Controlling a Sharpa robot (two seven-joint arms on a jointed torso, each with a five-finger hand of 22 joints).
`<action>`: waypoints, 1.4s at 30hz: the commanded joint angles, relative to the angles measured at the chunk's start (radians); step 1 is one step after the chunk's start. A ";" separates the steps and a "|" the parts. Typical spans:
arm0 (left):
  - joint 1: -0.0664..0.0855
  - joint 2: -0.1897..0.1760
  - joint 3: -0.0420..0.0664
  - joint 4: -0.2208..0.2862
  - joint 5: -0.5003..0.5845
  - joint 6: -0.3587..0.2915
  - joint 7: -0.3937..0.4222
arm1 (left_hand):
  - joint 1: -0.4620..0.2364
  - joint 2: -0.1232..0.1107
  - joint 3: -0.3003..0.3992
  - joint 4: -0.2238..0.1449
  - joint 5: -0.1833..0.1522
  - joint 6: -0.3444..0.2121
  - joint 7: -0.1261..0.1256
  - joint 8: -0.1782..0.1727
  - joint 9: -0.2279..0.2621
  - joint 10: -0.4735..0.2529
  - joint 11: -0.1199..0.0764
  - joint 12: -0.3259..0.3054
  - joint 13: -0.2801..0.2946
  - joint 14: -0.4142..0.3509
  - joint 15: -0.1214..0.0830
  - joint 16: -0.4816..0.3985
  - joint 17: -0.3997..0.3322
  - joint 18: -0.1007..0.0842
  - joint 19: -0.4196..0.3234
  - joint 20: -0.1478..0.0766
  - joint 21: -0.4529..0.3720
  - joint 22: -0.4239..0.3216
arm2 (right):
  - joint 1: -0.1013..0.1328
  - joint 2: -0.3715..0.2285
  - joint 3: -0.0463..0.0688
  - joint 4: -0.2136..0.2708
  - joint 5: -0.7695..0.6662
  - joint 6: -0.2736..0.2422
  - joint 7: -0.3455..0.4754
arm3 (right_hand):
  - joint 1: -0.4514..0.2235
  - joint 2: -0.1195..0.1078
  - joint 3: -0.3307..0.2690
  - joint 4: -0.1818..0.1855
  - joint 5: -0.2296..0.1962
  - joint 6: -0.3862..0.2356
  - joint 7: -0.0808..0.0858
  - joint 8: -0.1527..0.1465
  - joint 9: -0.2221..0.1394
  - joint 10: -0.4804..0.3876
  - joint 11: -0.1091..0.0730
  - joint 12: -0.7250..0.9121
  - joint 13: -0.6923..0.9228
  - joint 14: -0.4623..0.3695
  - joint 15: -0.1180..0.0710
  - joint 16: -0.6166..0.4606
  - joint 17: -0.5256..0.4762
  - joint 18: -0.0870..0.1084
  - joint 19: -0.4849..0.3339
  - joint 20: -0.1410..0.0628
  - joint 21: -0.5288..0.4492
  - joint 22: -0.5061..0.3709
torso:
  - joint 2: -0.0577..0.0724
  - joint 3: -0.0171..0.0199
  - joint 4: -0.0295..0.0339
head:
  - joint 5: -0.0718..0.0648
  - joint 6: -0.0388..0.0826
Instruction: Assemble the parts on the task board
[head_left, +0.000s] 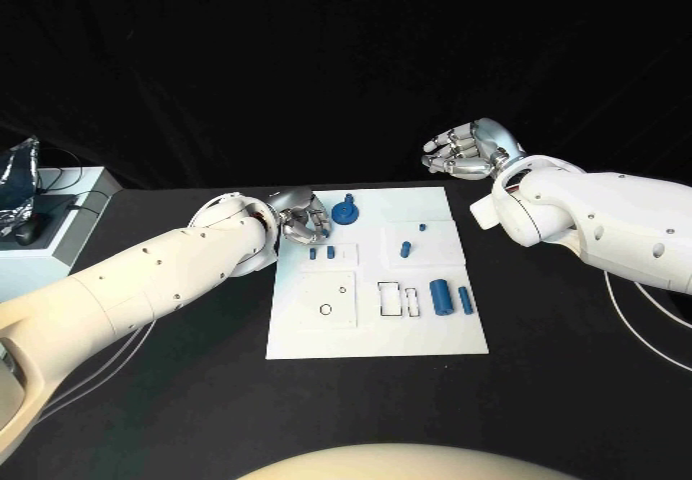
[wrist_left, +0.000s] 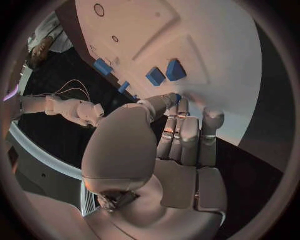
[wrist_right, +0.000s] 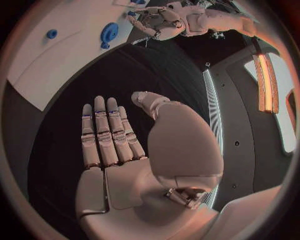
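Task board (head_left: 375, 330) w/ blue parts (head_left: 449, 297); left hand (head_left: 303, 218) over edge.

A white task board (head_left: 375, 335) lies at the frame's centre on a black table (head_left: 173, 400). Small blue parts (head_left: 449, 297) sit on the board, which carries thin black outlines of rectangles and circles. Two white arms end in silver hands: left hand (head_left: 302, 216) centre-left, right hand (head_left: 464, 150) upper right.

no legible text, labels, nos.
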 joint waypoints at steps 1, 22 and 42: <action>-0.004 0.005 -0.004 0.003 -0.007 0.035 0.006 | -0.003 0.005 -0.007 0.001 0.000 -0.005 -0.006 -0.008 -0.003 -0.022 0.000 0.029 0.018 -0.006 0.002 0.007 -0.002 -0.004 -0.007 0.000 -0.004 0.001 | 0.000 0.000 0.000 0.001 -0.008 0.017 0.008 | 0.002 -0.002 0.005 -0.003 0.005 0.006 0.000 -0.005 0.001 -0.003 -0.002 0.003 -0.001 0.005 0.003 -0.005 -0.002 0.008 0.003 -0.004 -0.001 -0.001 | 0.000 -0.0001 0.0001 | -0.002 0.000; -0.004 0.004 -0.004 0.003 -0.013 0.007 -0.002 | -0.018 0.003 -0.017 -0.001 0.001 -0.023 -0.010 -0.033 -0.017 -0.187 0.004 0.289 0.154 0.005 0.007 0.041 0.025 -0.005 -0.002 0.007 -0.003 0.008 | 0.000 0.000 0.000 0.001 -0.008 0.027 0.002 | 0.001 -0.002 0.005 -0.002 0.005 0.006 0.000 -0.005 0.001 -0.004 -0.002 0.003 -0.001 0.004 0.003 -0.005 -0.002 0.008 0.003 -0.004 -0.001 -0.002 | 0.000 -0.0010 0.0005 | -0.001 0.000; -0.004 0.004 -0.004 -0.012 -0.009 -0.013 -0.025 | -0.031 -0.018 -0.014 0.011 0.004 -0.153 -0.030 -0.104 -0.056 -0.293 0.010 0.444 0.212 -0.003 0.013 0.058 0.038 -0.001 -0.020 0.010 -0.021 -0.009 | -0.001 0.004 0.000 -0.009 -0.009 0.045 -0.016 | -0.001 -0.002 0.005 -0.002 0.004 0.005 0.001 -0.007 0.001 -0.005 -0.001 0.002 -0.001 0.000 0.005 -0.009 -0.004 0.008 0.001 -0.003 -0.002 -0.005 | -0.001 -0.0019 0.0005 | -0.002 0.000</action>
